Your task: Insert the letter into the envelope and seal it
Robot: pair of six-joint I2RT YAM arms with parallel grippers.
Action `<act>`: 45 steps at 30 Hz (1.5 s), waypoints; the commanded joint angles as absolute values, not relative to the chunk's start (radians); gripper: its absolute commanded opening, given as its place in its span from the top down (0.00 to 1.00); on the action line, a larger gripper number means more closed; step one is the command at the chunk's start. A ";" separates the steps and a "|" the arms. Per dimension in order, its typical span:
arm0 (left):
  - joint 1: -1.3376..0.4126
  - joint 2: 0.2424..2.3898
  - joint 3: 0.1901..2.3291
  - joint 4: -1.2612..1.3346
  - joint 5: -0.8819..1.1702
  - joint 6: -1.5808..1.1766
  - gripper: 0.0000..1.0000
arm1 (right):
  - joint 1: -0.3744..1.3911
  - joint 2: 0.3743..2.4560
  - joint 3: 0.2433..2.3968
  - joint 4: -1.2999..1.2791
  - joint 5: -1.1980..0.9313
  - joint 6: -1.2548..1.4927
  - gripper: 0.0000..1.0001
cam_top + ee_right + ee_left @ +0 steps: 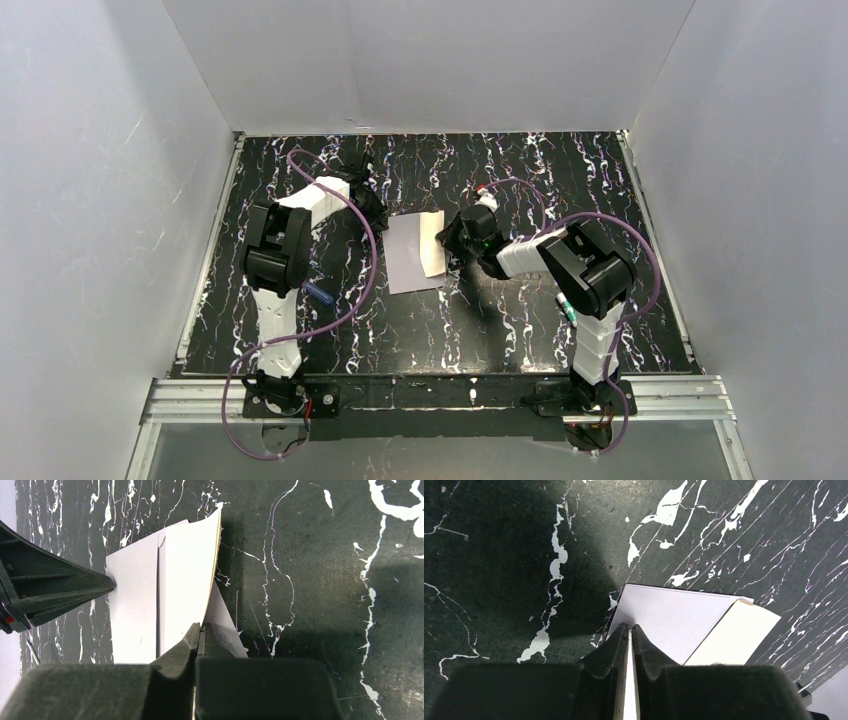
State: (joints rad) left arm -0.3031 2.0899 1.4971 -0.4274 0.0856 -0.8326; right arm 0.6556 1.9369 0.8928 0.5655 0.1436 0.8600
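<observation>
The pale lavender envelope (405, 262) lies flat mid-table. It also shows in the left wrist view (664, 620) and in the right wrist view (132, 610). The letter (432, 243) lies over the envelope's right part with its pale back up. Its right edge curls up off the table, and a tan rim shows there (187, 575). My left gripper (630, 628) is shut at the envelope's left edge, and its tips show in the right wrist view (107, 584). My right gripper (200, 626) is shut on the letter's raised edge. A lavender flap (222, 625) lies under that edge.
The table (520, 170) is black with white marbling and has white walls on three sides. A small blue object (320, 293) lies by the left arm. A green-tipped pen (565, 305) lies by the right arm. Purple cables loop over both arms.
</observation>
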 commanded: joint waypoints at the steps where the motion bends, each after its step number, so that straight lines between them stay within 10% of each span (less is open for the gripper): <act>1: -0.297 2.150 1.449 -0.511 -0.021 -0.861 0.94 | 0.673 1.965 0.853 0.532 0.132 0.811 0.99; 8: -0.298 2.137 1.421 -0.455 0.059 -0.879 0.90 | 0.692 1.986 0.842 0.577 0.112 0.821 0.99; 22: -0.298 1.812 1.214 -0.393 0.145 -0.785 0.35 | 0.680 2.022 0.865 0.555 0.164 0.857 0.99; 45: -0.330 1.983 1.137 -0.358 0.197 -1.090 0.86 | 0.671 1.995 0.931 0.222 0.044 0.914 0.99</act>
State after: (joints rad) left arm -0.3031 1.8996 1.1316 -0.3389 0.3626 -1.0763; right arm 0.6529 1.9713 0.9596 0.4881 0.1532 0.9775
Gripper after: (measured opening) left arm 0.162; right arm 0.027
